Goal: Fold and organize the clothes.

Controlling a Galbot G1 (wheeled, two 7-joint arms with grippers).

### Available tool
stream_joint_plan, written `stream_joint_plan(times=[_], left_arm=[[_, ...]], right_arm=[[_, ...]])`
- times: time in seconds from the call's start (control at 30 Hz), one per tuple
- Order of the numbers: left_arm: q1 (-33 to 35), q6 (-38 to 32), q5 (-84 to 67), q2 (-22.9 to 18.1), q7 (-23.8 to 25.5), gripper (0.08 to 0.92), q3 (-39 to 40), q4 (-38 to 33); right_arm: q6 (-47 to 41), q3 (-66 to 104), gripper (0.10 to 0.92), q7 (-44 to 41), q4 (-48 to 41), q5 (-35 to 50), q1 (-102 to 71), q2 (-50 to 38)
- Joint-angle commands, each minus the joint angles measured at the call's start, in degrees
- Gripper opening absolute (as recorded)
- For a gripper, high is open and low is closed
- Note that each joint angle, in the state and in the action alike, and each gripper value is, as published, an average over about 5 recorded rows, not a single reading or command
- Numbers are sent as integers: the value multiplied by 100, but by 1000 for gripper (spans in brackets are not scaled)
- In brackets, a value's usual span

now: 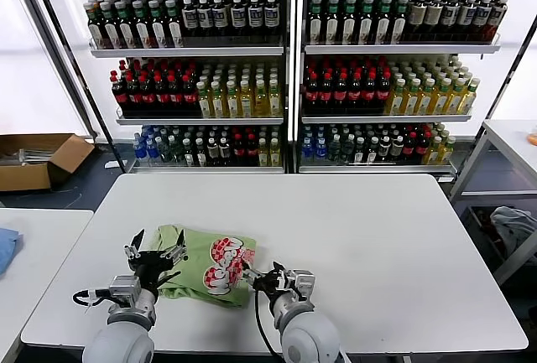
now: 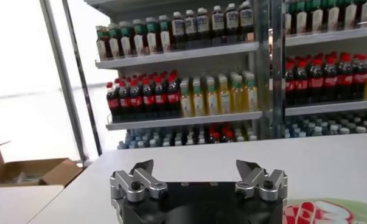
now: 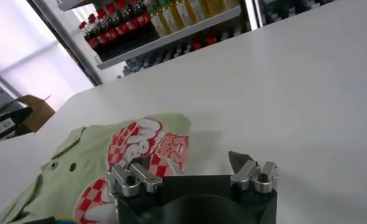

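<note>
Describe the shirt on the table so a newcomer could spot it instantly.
Start at the large white table in front of the bottle shelves. Near its front edge, between the open left gripper and open right gripper, lies a folded light green soft-fabric collared shirt. It is the only garment on this table, marked by a red-and-white checkered print.

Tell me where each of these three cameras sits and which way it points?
Head view: on the robot's head, looking down at the white table, the green shirt and drink shelves; left gripper and right gripper show.
Left wrist view: on the left arm, facing the shelves over its open gripper.
Right wrist view: on the right arm, facing the shirt over its open gripper.
Shared: shirt and table.
</note>
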Motion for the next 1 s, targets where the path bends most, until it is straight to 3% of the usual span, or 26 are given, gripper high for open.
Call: stream_joint_plan(times=[0.03, 0.77, 0.87, 1.0], left_arm=[[8, 56, 23, -3, -84, 823, -137, 141], [45, 33, -56, -106, -163, 823, -98, 95], [33, -55, -147, -99, -224, 823, -151, 13], [73, -118, -231, -118, -291, 823, -184, -108]], right_arm=[[-49, -243, 788, -31, -483, -13, 203, 180], [78, -152, 177, -225, -213, -974, -21, 4], [53, -57, 118, -240, -60, -1020, -79, -137], [-34, 201, 108, -254, 396, -1006, -134, -699]])
